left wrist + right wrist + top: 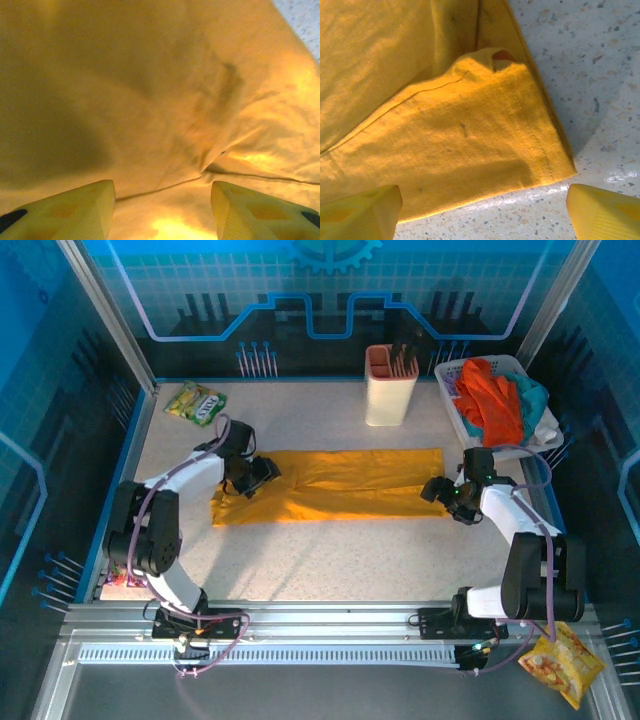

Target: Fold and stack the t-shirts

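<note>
The speckled bench is the biggest thing here. The yellow t-shirt lies flat across the middle of it, folded into one long strip. At the back right sits a white basket with an orange-red t-shirt and a teal t-shirt inside. The left end effector is over the left end of the yellow strip, with its two fingers apart and nothing pinched between them. Its wrist camera looks at wrinkly yellow cloth. The right end effector is at the right end, with its fingers wide apart and holding nothing. The hem corner lies on the bench just in front of them. I think the job now is to fold the long strip in half the short way. To do it well, each end effector should go down low and pinch all the layers at once, not just the top one. Then one end should be lifted only a little and carried over to meet the other, so the edges line up. The wrinkles near the left end could make the fold lumpy.
</note>
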Controlling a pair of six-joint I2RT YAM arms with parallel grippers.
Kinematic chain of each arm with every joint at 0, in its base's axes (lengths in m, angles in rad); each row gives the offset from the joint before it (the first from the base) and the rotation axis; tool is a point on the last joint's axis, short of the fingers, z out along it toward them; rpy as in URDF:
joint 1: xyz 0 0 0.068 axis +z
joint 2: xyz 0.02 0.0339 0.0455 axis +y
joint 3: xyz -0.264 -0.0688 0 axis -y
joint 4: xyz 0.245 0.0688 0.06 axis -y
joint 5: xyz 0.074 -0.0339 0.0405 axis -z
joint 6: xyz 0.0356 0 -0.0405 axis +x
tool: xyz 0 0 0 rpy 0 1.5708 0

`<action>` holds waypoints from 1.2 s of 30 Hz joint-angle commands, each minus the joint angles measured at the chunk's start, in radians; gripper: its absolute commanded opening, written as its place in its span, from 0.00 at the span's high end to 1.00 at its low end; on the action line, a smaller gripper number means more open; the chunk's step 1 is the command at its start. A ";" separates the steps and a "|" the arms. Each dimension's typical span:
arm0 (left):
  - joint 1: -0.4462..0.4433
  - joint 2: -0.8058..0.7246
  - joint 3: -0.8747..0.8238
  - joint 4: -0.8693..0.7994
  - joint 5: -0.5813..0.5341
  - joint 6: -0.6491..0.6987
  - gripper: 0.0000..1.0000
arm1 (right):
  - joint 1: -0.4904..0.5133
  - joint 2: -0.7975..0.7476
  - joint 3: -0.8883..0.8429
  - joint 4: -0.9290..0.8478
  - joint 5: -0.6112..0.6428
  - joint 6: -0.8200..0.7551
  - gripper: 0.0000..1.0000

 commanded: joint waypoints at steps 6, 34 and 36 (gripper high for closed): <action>0.005 -0.017 -0.071 -0.121 -0.106 0.107 0.49 | 0.060 0.073 0.076 -0.023 0.003 -0.036 0.16; 0.006 0.241 0.158 -0.228 -0.115 0.217 0.50 | 0.219 0.638 0.578 -0.058 -0.034 0.024 0.16; 0.005 0.265 0.195 -0.247 -0.114 0.225 0.50 | 0.220 0.648 0.589 -0.080 -0.023 0.036 0.16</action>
